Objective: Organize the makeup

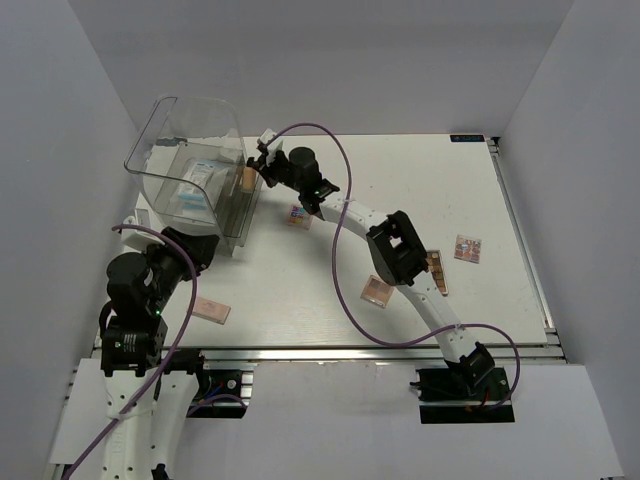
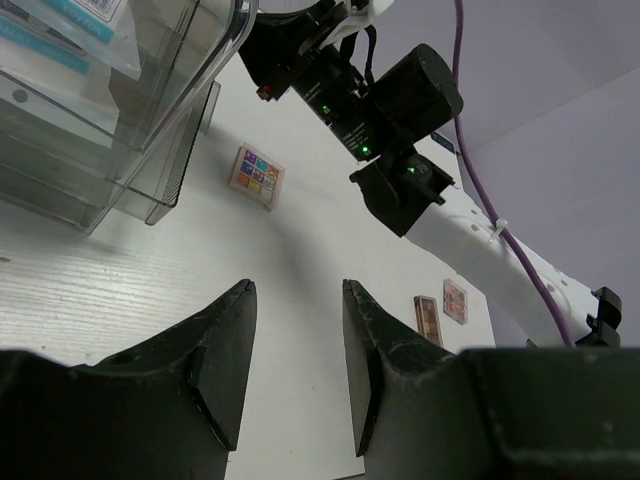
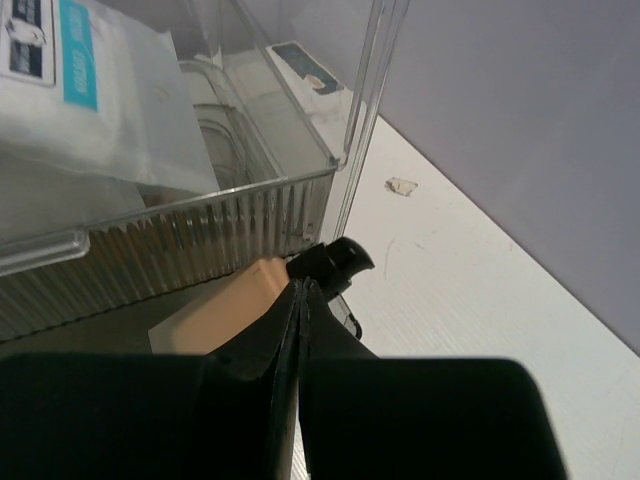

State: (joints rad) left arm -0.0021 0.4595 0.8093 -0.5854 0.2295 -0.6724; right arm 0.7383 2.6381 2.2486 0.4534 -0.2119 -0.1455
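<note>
From above, the right gripper (image 1: pixel 262 145) sits at the bin's (image 1: pixel 178 99) corner, with a beige bottle (image 1: pixel 247 178) just below it by the bin wall. Left wrist: the left gripper (image 2: pixel 295 370) stands apart and empty, a square palette (image 2: pixel 257 177) beyond. Right wrist: fingers pressed together, nothing between them, and the bottle lies against the ribbed wall. It is probably light, rigid and slick, so grip its body below the cap.

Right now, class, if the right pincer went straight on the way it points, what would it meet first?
Probably the beige bottle, right at the right pincer's shut tips; the clear bin's ribbed wall stands just behind it. Contact is unclear.
</note>
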